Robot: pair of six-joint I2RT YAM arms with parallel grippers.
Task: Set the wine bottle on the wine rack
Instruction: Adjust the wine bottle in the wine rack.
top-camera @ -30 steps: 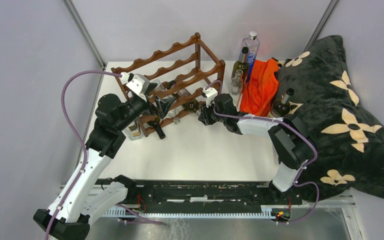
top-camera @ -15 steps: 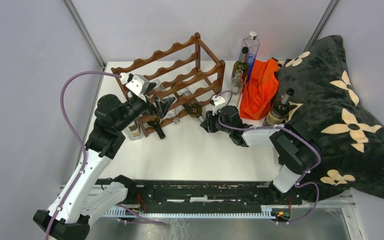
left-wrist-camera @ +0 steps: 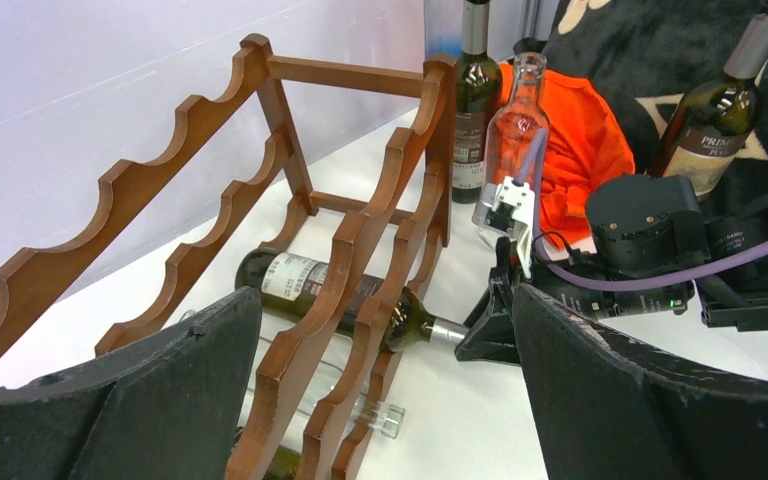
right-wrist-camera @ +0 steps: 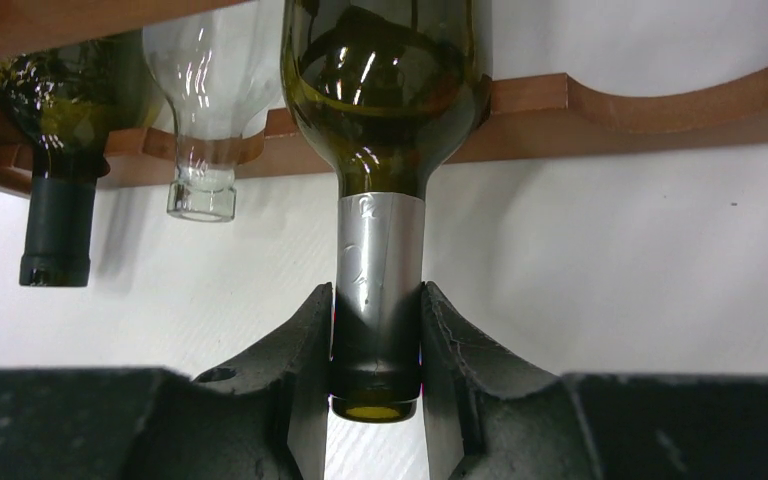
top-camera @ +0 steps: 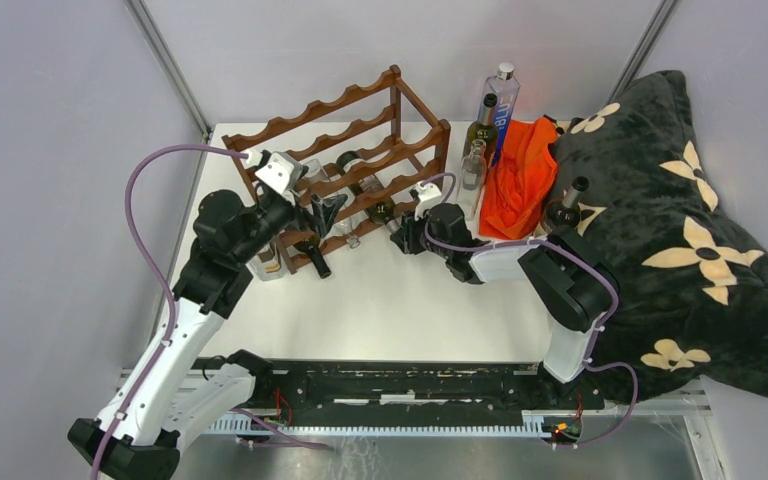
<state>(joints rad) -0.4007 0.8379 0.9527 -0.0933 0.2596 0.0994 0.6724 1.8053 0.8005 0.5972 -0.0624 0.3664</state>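
Nearest, the right gripper point(right-wrist-camera: 375, 340) is seen pinching the foil-covered neck of the wine bottle point(right-wrist-camera: 380, 90), its two fingers pressed against either side just above the mouth. Compared with half a second ago, this gripper has been carried away from the arm bases toward the wine rack point(left-wrist-camera: 360, 230), and the bottle has been slid deeper with it. Its shoulder is now seated in a scallop of the rack's near rail on the bottom tier, with the body lying back between the rails and only the neck sticking out over the table point(top-camera: 390, 300).

To the left, the left gripper point(top-camera: 325, 212) is held spread wide beside the rack, with nothing between its fingers. A dark bottle point(right-wrist-camera: 55, 180) and a clear bottle point(right-wrist-camera: 205, 120) are already lodged in the neighbouring scallops.

Farther right, standing bottles point(top-camera: 481, 125), an orange cloth point(top-camera: 520, 175) and a flowered blanket point(top-camera: 680, 200) are left untouched.

The placing is judged almost done: release of the neck and a withdrawal are what remain, provided the bottle is not dragged back out.
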